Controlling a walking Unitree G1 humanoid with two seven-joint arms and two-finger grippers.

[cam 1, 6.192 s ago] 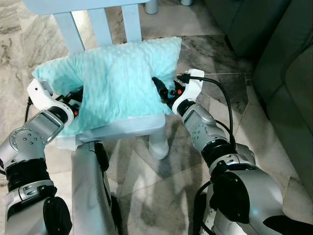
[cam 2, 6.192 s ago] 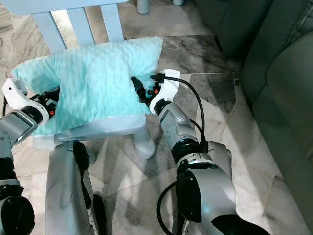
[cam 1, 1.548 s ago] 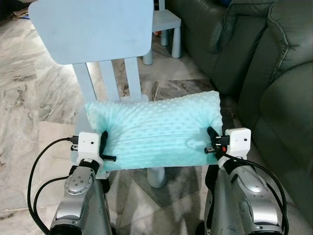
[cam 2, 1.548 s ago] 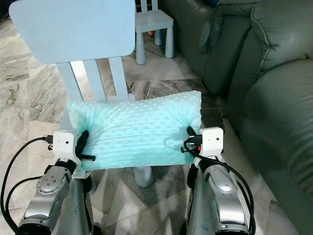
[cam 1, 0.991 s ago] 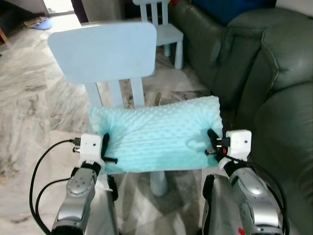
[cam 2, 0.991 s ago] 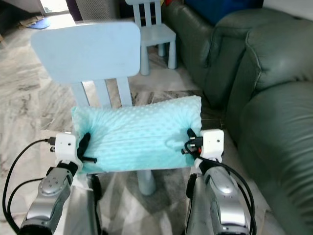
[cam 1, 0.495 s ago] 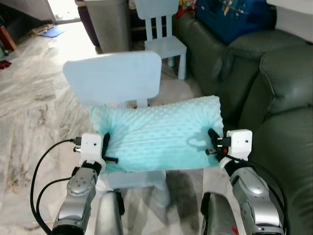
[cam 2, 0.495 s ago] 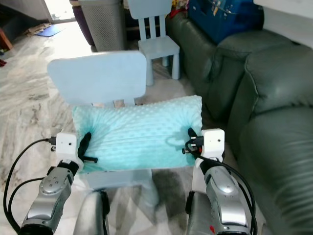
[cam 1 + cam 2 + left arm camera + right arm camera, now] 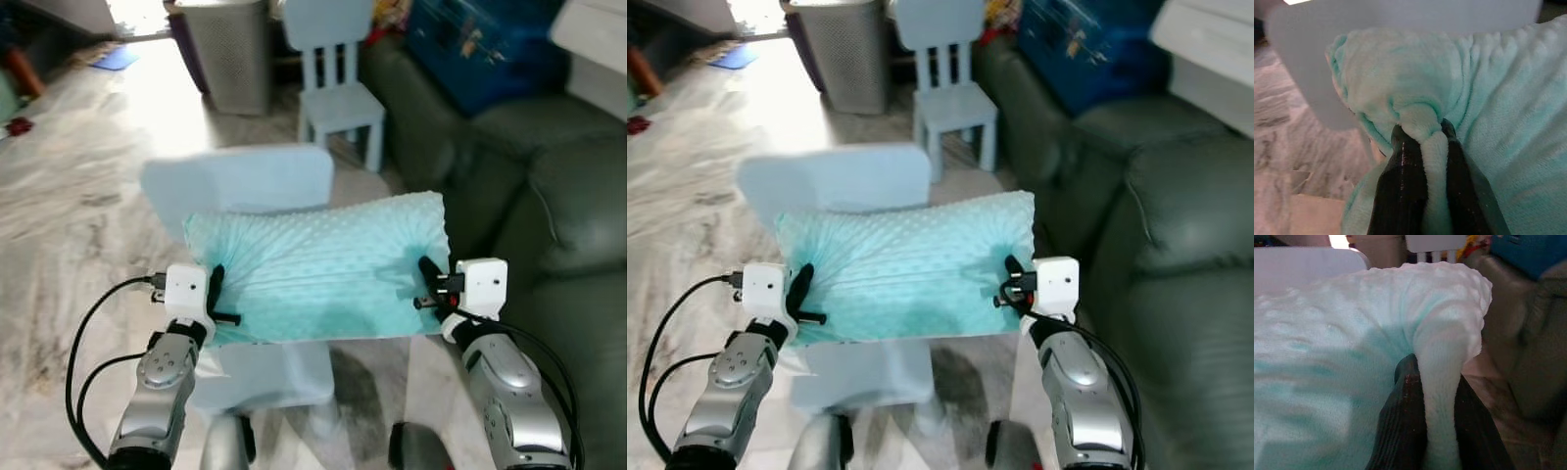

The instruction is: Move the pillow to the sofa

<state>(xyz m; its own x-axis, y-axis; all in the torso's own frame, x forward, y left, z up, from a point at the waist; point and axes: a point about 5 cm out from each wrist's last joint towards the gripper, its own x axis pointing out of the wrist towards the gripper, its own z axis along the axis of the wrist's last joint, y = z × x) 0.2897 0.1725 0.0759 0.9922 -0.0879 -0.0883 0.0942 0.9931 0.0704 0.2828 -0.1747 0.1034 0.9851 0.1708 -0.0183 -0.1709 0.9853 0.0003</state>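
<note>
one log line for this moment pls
left hand: shut on pillow | right hand: shut on pillow | pillow: above chair | sofa: right

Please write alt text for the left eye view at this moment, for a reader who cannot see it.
A mint-green pillow is held up between the robot's two arms, the left end effector pinching its left edge and the right end effector its right edge. Behind the pillow stands a pale blue chair on a marble floor, with a dark green sofa to the right.
</note>
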